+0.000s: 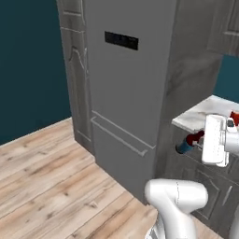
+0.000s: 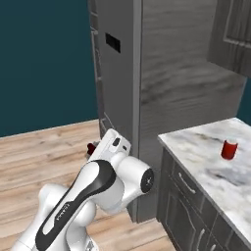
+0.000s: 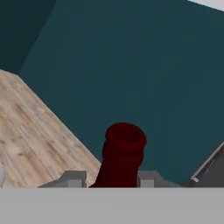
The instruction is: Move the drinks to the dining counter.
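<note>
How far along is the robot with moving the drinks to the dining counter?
Nothing looks delivered yet. In hand: the gripper is shut on the slim dark bottle with a red neck and blue label, carried in the air beside the tall grey cabinet. Left: the small red soda can stands on the white marble counter by that cabinet, so both drinks still need setting down.

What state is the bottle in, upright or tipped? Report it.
Tipped. In the left base view the bottle lies roughly sideways in the gripper, off the counter; the hand view shows its red neck between the fingers.
</note>
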